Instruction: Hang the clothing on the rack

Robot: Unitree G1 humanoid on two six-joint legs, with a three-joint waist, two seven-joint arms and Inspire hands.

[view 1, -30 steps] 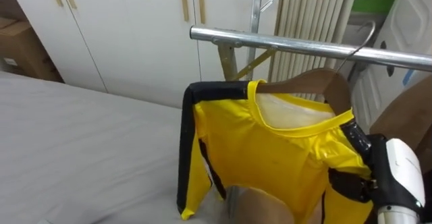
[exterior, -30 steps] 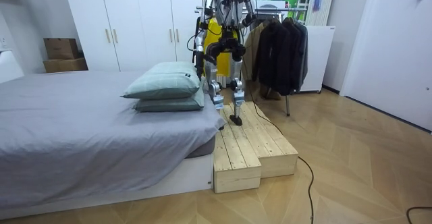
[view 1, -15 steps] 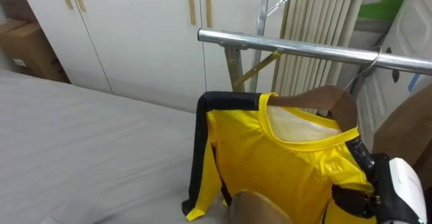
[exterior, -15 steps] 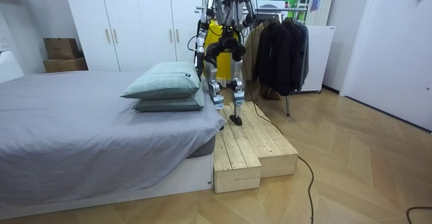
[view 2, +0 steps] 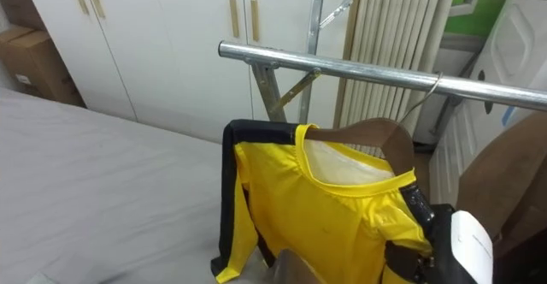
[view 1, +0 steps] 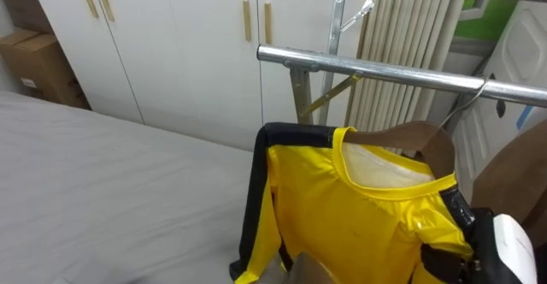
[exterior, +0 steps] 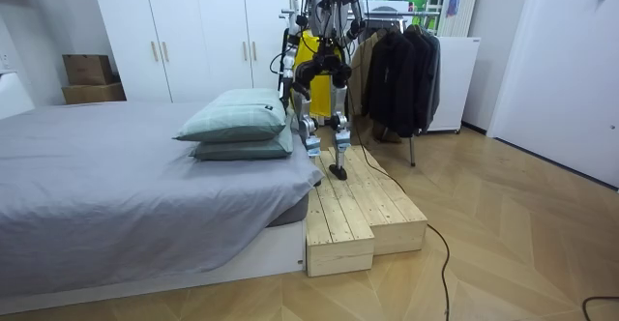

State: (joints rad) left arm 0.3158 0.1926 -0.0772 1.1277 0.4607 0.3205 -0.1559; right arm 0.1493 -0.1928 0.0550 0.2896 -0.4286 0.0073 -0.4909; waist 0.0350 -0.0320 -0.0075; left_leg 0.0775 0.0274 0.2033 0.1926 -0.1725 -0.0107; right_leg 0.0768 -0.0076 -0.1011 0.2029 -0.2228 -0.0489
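A yellow shirt (view 1: 350,215) with black trim hangs on a brown wooden hanger (view 1: 419,139). The hanger's thin wire hook (view 1: 466,104) reaches up to the metal rail (view 1: 367,66) of the clothes rack; I cannot tell whether it lies over the rail. My right hand (view 1: 455,209) comes in from the lower right, its dark fingers curled over the shirt's right shoulder. A blurred tan shape (view 1: 309,273) at the bottom edge below the shirt is hard to make out. In the room view I stand upright on a wooden platform (exterior: 363,215), facing the rack, with the shirt (exterior: 306,43) raised before me.
White wardrobe doors (view 1: 171,44) and a pleated curtain stand behind the rack. The grey bed (view 1: 94,190) lies to my left, with cardboard boxes (view 1: 34,62) beyond it. Dark coats (exterior: 401,70) hang further along the rack. Pillows (exterior: 237,123) lie on the bed's corner.
The eye view has tilted upward. The hanger has sunk relative to the rail: its hook stood above the rail a second ago and now ends at it.
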